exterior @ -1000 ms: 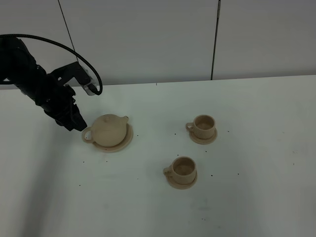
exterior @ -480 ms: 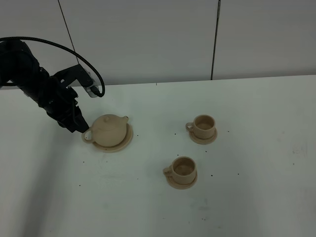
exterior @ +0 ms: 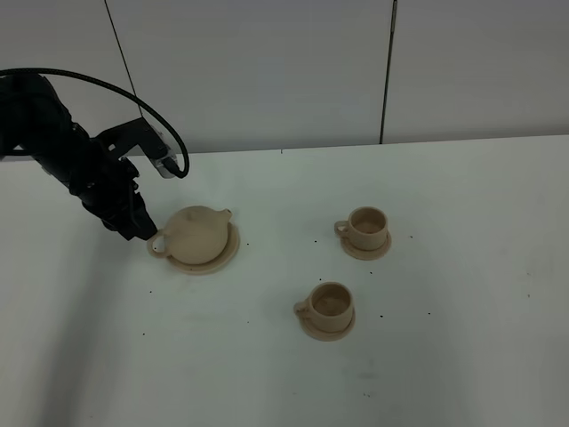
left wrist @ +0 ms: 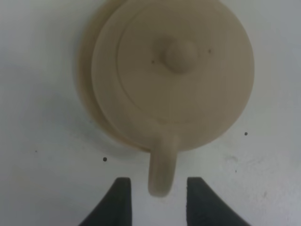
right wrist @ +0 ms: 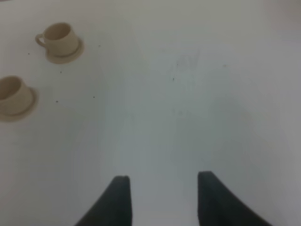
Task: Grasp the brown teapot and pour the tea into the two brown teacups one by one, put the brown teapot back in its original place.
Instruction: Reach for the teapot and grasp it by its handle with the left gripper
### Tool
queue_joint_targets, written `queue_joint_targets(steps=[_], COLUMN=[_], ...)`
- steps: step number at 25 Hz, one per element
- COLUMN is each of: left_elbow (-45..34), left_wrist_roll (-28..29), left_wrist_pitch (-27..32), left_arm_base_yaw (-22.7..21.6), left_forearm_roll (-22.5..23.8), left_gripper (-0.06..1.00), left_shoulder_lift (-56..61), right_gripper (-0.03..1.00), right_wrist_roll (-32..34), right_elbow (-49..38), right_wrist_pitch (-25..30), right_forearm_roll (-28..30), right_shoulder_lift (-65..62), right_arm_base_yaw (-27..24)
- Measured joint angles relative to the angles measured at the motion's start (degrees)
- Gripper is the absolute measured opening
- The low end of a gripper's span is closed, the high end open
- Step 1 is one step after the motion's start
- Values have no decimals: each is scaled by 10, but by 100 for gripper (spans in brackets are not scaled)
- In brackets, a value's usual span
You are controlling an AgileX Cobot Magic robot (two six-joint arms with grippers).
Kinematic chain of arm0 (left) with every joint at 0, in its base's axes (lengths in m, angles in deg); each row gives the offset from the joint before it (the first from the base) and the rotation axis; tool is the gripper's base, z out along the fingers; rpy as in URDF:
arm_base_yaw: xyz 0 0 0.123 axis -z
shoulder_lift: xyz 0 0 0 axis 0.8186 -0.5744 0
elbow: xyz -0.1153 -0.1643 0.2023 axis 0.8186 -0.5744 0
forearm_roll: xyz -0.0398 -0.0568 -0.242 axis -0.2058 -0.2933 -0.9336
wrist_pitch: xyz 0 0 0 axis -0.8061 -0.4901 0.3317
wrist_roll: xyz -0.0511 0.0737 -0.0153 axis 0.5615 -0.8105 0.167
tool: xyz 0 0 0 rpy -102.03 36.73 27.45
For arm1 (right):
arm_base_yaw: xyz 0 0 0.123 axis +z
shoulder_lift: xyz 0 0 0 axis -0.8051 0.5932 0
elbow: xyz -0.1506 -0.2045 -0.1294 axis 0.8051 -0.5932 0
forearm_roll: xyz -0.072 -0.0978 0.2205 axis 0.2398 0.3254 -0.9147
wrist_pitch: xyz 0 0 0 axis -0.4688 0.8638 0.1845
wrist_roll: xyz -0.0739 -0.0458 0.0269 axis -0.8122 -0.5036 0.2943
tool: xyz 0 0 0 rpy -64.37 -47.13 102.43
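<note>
The left gripper point(left wrist: 159, 206) point(exterior: 142, 227) holds its jaws moderately apart, one on each side of the loop handle point(left wrist: 162, 165) point(exterior: 158, 245). The handle's tip sits in the gap, with a sliver of white showing on both sides (no contact visible), and nothing is gripped.

The handle belongs to the brown teapot point(left wrist: 174, 70) point(exterior: 197, 233), which is squat, round and matte beige-tan. It has a domed lid with a round knob point(left wrist: 181, 54), and its short spout point(exterior: 224, 213) points away from the gripper. The teapot stands upright on the wide saucer point(left wrist: 87, 94) point(exterior: 234, 245), whose rim shows past the body.

A bare stretch of the worktop point(exterior: 444, 222), marked only by small dark specks, separates the teapot from the cups on its right. The far teacup point(exterior: 367, 224) point(right wrist: 60, 38) and the near teacup point(exterior: 331, 302) point(right wrist: 11, 94) stand well apart from each other. Each is upright on its own small saucer, with its handle turned toward the teapot's side.

Beyond the cups the white surface runs wide to the right and toward the front. Its rear edge meets a pale panelled wall point(exterior: 267, 71) just behind the left arm.

The right gripper point(right wrist: 164, 200) appears only in its own wrist view. Its jaws are wide apart with nothing between them, over plain worktop well away from both cups.
</note>
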Motion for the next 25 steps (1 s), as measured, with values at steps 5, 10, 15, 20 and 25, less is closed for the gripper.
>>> queue_joint_targets(steps=[5, 10, 15, 20, 25], left_elbow=[0, 0, 0, 0, 0], left_wrist_roll=[0, 1, 3, 4, 4], left_wrist_pitch=[0, 1, 8, 8, 5], left_arm_base_yaw=[0, 0, 0, 0, 0], left_forearm_roll=[2, 2, 4, 5, 11], left_gripper=[35, 33, 33, 33, 33], left_shoulder_lift=[0, 0, -6, -11, -11], right_gripper=[33, 33, 33, 33, 33], right_wrist_roll=[0, 0, 0, 1, 1], right_elbow=[0, 0, 0, 0, 0], right_wrist_pitch=[0, 0, 0, 0, 0], right_forearm_roll=[0, 0, 0, 0, 0], right_shoulder_lift=[0, 0, 0, 0, 0], right_arm_base_yaw=[0, 0, 0, 0, 0])
